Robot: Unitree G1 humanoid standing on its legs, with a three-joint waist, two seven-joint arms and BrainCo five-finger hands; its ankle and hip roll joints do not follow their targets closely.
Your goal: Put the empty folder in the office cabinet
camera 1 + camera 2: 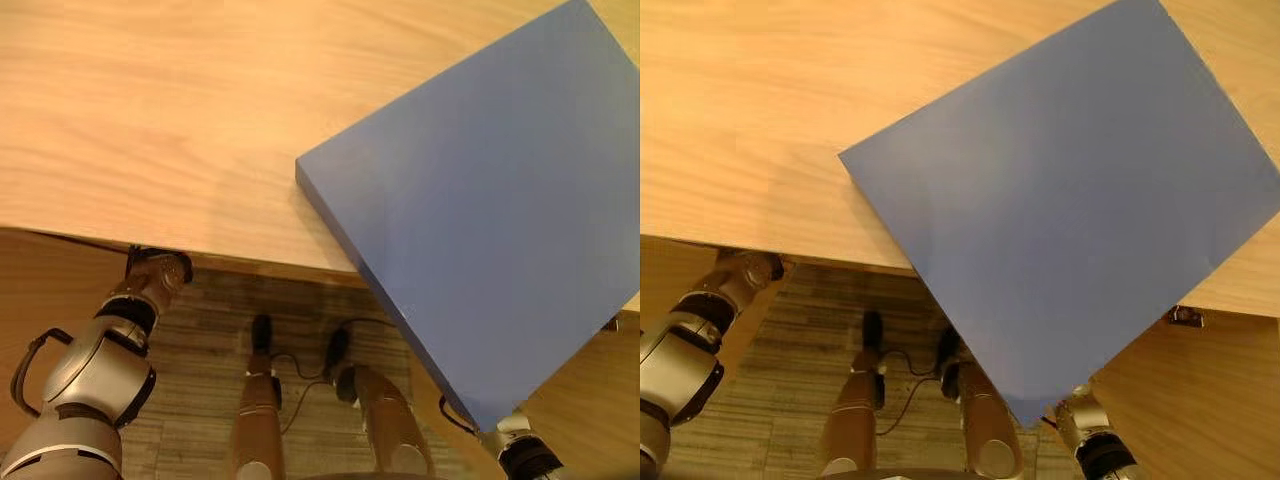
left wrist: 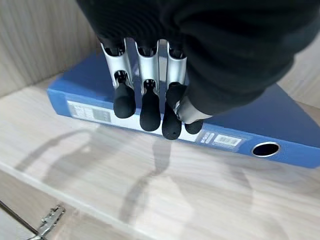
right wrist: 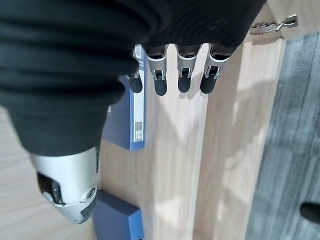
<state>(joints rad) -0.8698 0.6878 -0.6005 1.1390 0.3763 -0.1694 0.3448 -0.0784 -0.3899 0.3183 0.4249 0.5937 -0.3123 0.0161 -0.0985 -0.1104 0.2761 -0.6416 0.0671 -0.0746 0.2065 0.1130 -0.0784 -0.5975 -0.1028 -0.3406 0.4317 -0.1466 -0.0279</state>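
A large blue folder [image 1: 480, 220] hangs tilted in the air above the wooden cabinet top [image 1: 150, 110], its lowest corner at my right wrist. In the right wrist view the corner [image 3: 117, 220] of another folder on the shelf shows near the thumb of my right hand [image 3: 70, 190], while the fingers [image 3: 160, 75] point out with nothing between them. A third blue folder [image 2: 85, 90] lies flat on a pale shelf [image 2: 100, 165] inside the cabinet, spine outward. My left hand [image 2: 145, 90] reaches in under the top, with its fingers curled closed toward the thumb just above that spine.
An open wooden door [image 1: 1200, 400] with a metal hinge [image 1: 1185, 317] stands at the right, and another wooden panel [image 1: 40, 290] at the left. A hinge [image 2: 47, 222] sits below the shelf's front edge. Grey striped flooring [image 3: 295, 125] lies in front.
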